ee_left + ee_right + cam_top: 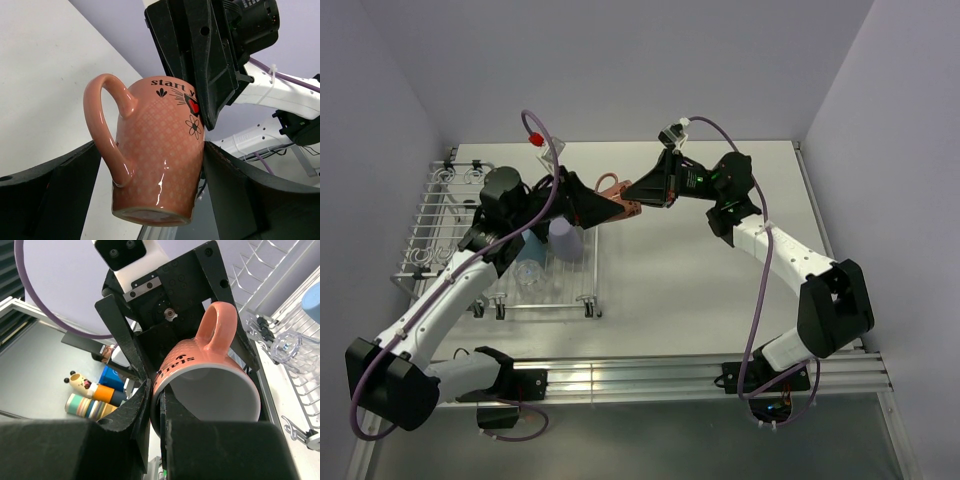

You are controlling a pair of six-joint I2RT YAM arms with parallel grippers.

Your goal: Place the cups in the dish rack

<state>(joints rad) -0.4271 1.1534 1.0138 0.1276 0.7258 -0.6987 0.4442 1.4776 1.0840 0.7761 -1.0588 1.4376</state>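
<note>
The salmon-orange mug (616, 206) with a white inside hangs in the air to the right of the dish rack (428, 215). My right gripper (157, 405) is shut on its rim, one finger inside and one outside; it also shows in the top view (642, 200). My left gripper (150, 192) is open with a jaw on each side of the mug (155, 155); the right jaw touches the body and the left jaw stands by the handle. A lavender cup (566, 238), a blue cup (533, 248) and a clear cup (528, 272) stand in the rack. Other cups are beyond the table.
The rack's raised wire basket (460, 175) is at its far left end. The rack's edge (300, 385) and the clear cup (286, 344) show in the right wrist view. An aluminium rail (700, 375) runs along the near table edge. Coloured cups (92, 402) lie beyond the table.
</note>
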